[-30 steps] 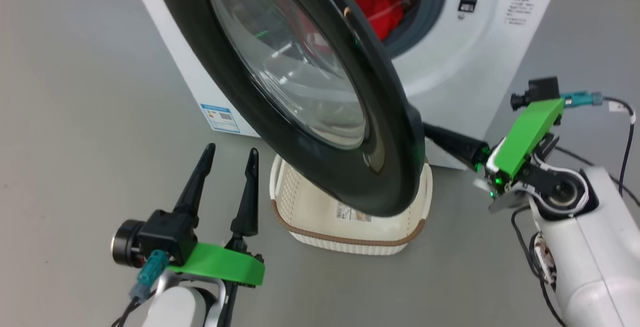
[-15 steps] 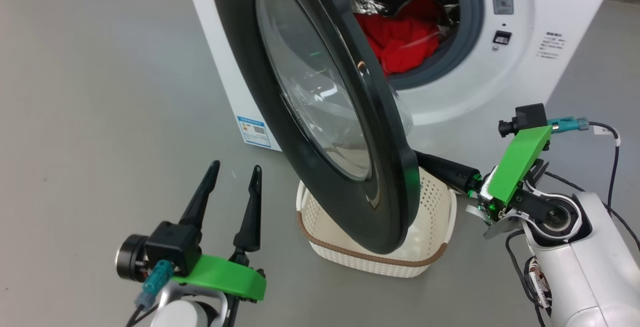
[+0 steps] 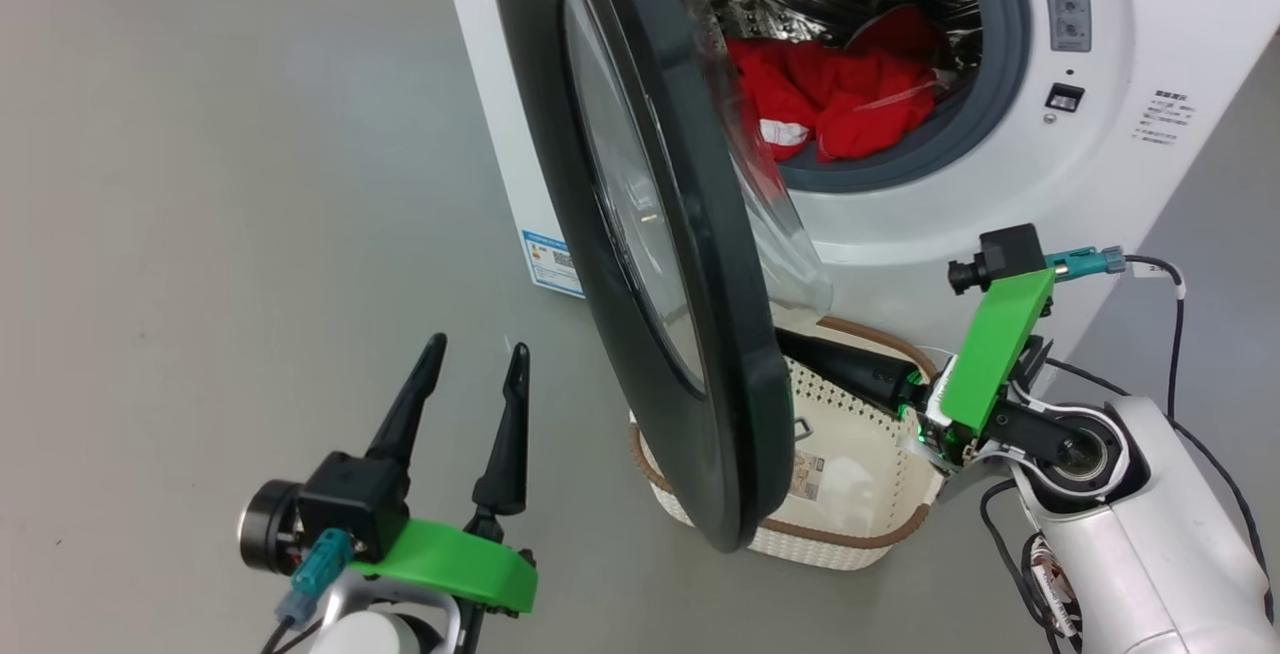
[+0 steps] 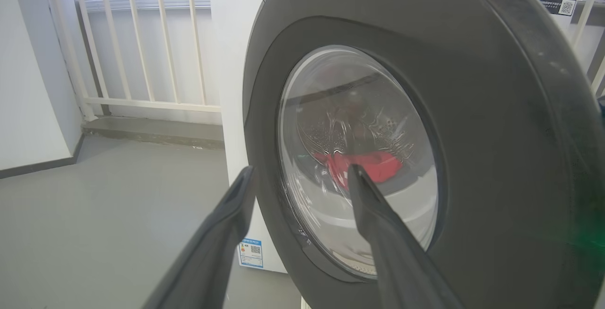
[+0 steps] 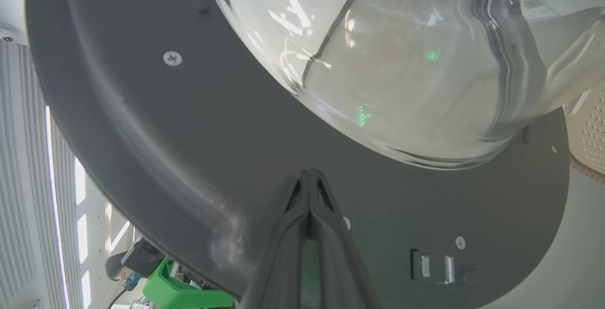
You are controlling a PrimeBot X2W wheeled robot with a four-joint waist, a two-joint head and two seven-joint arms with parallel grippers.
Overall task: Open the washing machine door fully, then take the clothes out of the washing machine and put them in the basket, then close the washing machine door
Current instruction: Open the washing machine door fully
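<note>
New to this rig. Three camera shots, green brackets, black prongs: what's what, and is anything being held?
It is a two-armed robot; each arm ends in a hand with two long dark fingers. One picture looks down from its head, the others along each wrist. The left hand is open and holds nothing, off to the side of the washing machine door. The right hand is shut, its tips against the door's inner face, holding nothing. Red clothes lie in the washing machine. The basket sits on the floor below the door.
</note>
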